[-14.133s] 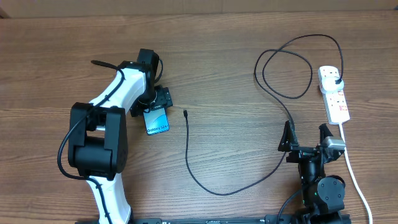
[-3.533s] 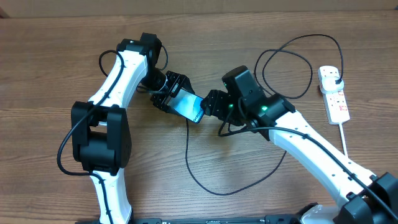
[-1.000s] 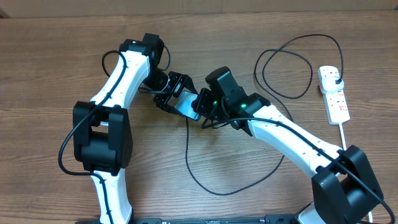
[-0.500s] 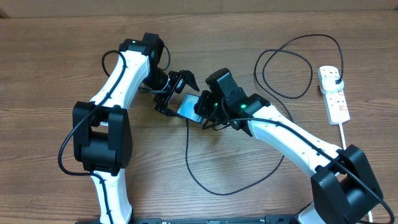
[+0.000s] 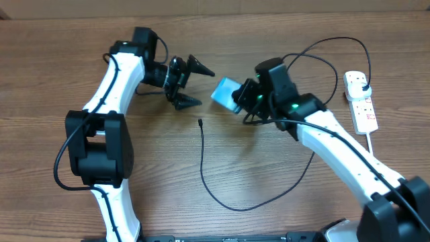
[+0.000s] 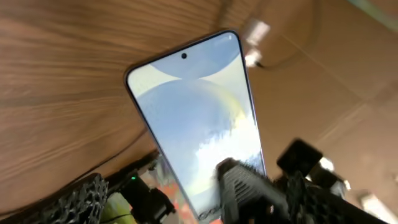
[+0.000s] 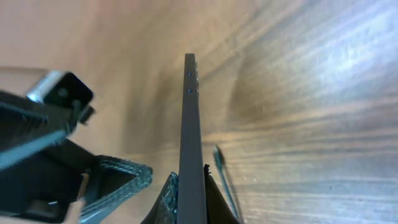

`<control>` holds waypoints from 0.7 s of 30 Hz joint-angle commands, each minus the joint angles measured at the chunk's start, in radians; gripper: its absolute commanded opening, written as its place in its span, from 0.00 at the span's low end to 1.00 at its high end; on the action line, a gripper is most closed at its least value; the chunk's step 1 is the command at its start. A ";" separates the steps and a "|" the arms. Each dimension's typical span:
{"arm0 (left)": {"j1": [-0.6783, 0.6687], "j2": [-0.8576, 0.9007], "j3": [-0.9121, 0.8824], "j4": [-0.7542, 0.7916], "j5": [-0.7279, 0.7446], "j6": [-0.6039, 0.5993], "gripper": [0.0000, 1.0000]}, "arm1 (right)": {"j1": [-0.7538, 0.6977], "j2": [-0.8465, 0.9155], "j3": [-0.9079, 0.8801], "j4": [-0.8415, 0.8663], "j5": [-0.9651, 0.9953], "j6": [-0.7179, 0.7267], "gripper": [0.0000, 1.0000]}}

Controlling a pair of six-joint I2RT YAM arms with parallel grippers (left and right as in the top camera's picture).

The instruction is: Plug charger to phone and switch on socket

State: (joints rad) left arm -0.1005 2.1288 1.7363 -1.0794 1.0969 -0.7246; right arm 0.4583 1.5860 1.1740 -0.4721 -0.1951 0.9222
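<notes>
Phone (image 5: 225, 91) has passed into the clenched right tool (image 5: 242, 101); left tool (image 5: 195, 85) now gapes, released and withdrawn.

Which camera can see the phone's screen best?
The left wrist camera: the phone faces it, showing most of its bright screen. Overhead shows it small and tilted; the right wrist camera sees only its thin edge.

we see a narrow gap of bare table (image 5: 222, 33) between the left gripper (image 5: 207, 87), jaws spread wide, and the phone (image 5: 224, 91) raised in the right gripper (image 5: 240, 99). the charger (image 5: 201, 124) tip lies just below that gap, its cable curving across the middle. the cable's loops crowd the wood beside the socket (image 5: 361, 101).
</notes>
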 commanded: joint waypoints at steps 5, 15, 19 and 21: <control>0.002 -0.006 0.021 0.146 0.330 0.144 0.95 | -0.063 -0.128 0.005 0.142 -0.041 0.039 0.04; 0.001 -0.006 0.021 0.351 0.381 -0.056 0.88 | -0.050 -0.125 0.005 0.370 0.055 0.356 0.04; 0.002 -0.006 0.021 0.504 0.351 -0.242 0.87 | -0.033 -0.114 0.005 0.389 0.104 0.453 0.04; 0.001 -0.006 0.021 0.628 0.313 -0.359 0.85 | -0.025 -0.102 0.005 0.389 0.126 0.503 0.04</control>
State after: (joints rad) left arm -0.0917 2.1288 1.7374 -0.5549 1.4380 -0.8680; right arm 0.4187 1.4906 1.1702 -0.1028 -0.1253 1.3174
